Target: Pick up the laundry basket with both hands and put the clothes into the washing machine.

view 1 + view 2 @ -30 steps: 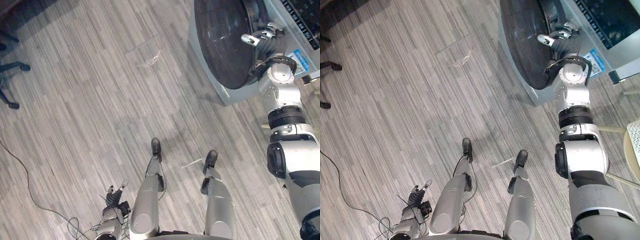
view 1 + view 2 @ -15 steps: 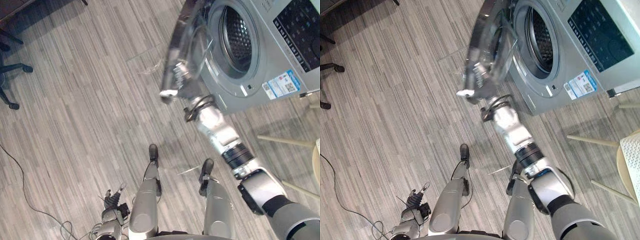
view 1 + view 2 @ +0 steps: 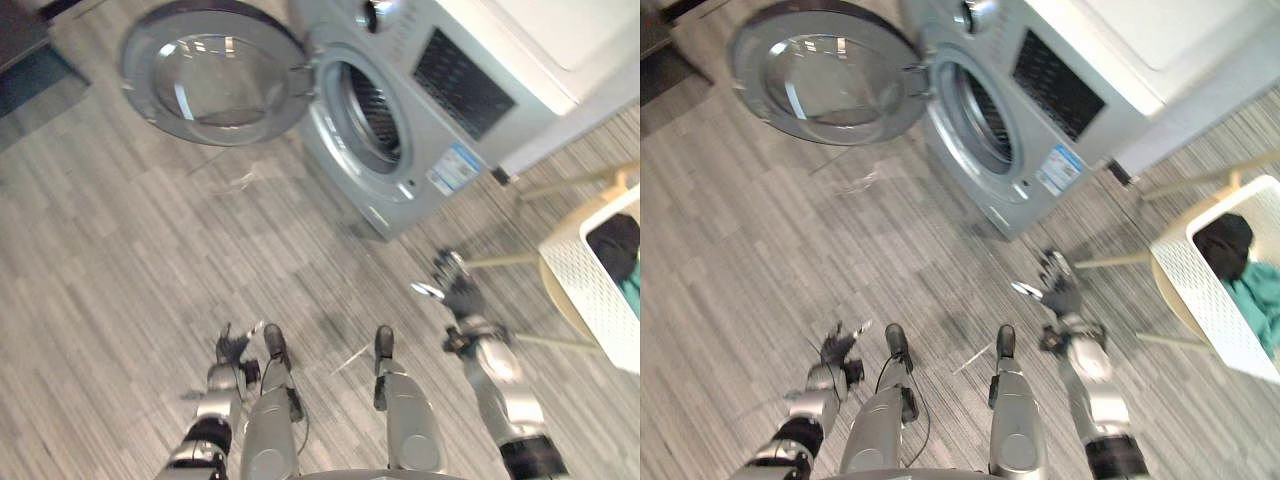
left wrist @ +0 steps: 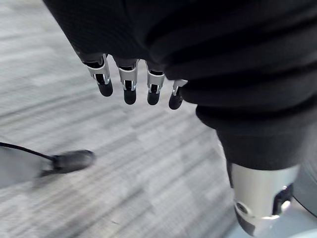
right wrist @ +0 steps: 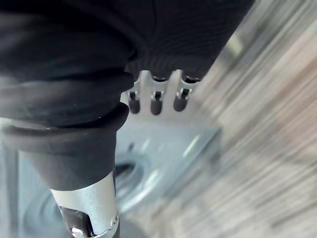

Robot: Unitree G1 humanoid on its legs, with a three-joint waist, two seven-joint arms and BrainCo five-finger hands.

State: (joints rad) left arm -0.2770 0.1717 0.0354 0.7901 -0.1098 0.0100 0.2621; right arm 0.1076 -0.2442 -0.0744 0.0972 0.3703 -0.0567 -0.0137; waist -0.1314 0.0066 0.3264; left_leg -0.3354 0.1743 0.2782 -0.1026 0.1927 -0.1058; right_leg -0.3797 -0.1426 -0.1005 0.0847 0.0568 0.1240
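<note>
The white basket [image 3: 588,288] sits at 3 o'clock in the eye views, on a pale stool [image 3: 500,262] with wooden legs. Inside it lie clothes [image 3: 1252,298], one dark and one teal. Neither hand touches it.

The right hand [image 3: 458,292] hangs at about 4 o'clock over the floor [image 3: 120,260], near the basket but apart from it. One stool leg runs between the two. Its fingers [image 5: 156,101] are straight and released, holding nothing.

The left hand [image 3: 232,350] is low at 7 o'clock, well apart from the basket. Its fingers [image 4: 130,84] also hang loose and empty.

The washer [image 3: 490,50] stands at 12 to 1 o'clock with its drum mouth [image 3: 365,115] exposed. Its door [image 3: 215,85] is swung wide to 11 o'clock, clear of the mouth. A small label [image 3: 452,168] sits on the front panel, on the side toward the basket.
</note>
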